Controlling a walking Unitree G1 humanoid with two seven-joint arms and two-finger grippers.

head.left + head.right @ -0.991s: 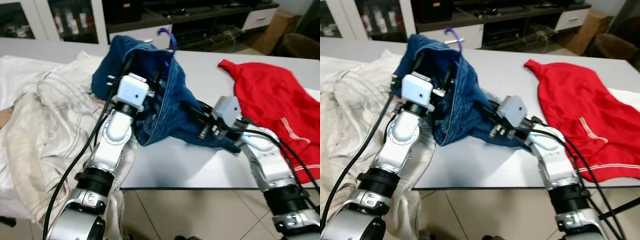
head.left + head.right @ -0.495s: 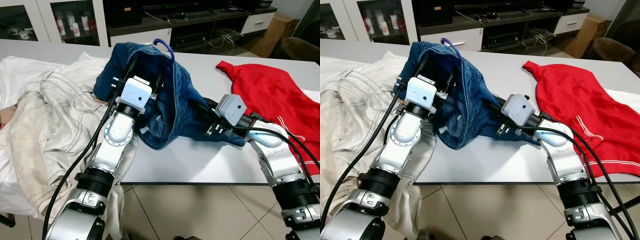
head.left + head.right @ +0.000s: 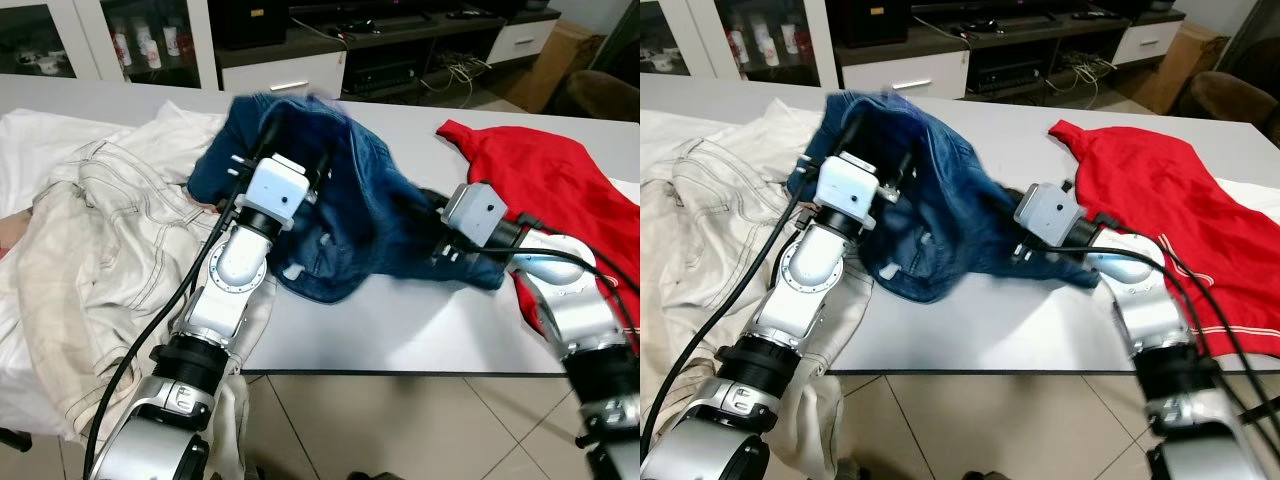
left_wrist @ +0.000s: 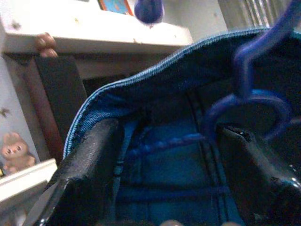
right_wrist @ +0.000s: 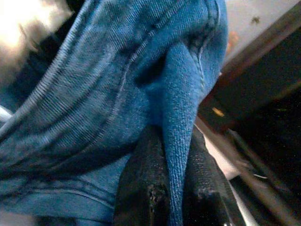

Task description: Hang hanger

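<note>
I see dark blue denim jeans [image 3: 350,215], a purple-blue hanger [image 4: 247,70], cream trousers [image 3: 90,260] with dark stitching, a red garment [image 3: 545,180] with white stripes, and a grey table [image 3: 400,330].

Blue plastic hanger [image 4: 249,94] sits inside dark blue jeans [image 3: 350,200], its curled hook, neck and bars visible in the left wrist view, the hook poking up past the denim waistband edge. Jeans are bunched and lifted off the grey table [image 3: 400,330], draped over both arms, lower fold sagging to the tabletop. Head views are motion-blurred at the top of the garment.
</note>
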